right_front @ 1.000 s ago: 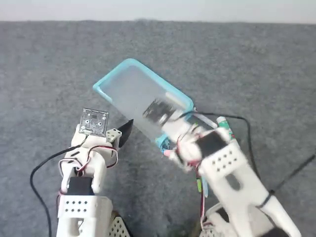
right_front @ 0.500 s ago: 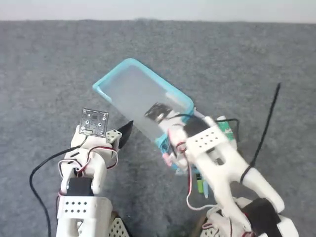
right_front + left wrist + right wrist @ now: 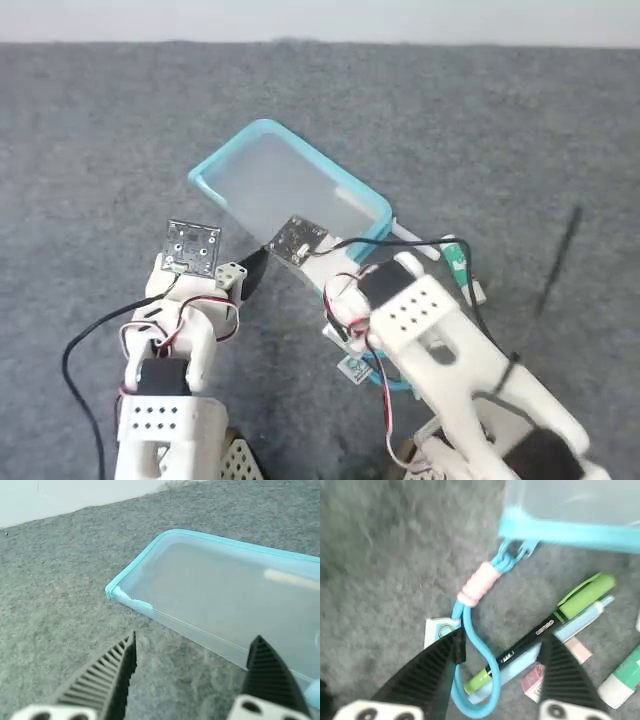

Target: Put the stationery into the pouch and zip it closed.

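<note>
The translucent pouch [image 3: 285, 195] with a teal rim lies slanted mid-table. Its zipper pull, a pink bead [image 3: 477, 582] on a blue cord loop [image 3: 475, 695] with a white tag [image 3: 437, 630], trails off the near corner. My right gripper [image 3: 497, 680] hangs open over that cord, with the loop and a green pen [image 3: 540, 630] between its fingers. Beside the pen lie a pale blue pen [image 3: 575, 622], a pink eraser [image 3: 535, 677] and a glue stick [image 3: 625, 680]. My left gripper [image 3: 192, 680] stands open just short of the pouch's long side [image 3: 225, 595], holding nothing.
Grey carpet-like cloth [image 3: 520, 130] covers the table. The right arm's body [image 3: 440, 340] hides most of the stationery in the high view, where the glue stick [image 3: 457, 257] peeks out. A black cable [image 3: 555, 265] hangs at the right.
The right arm has swung left and come down over the pouch's near corner, covering the pens in the high view. The left arm and the pouch have stayed put.
</note>
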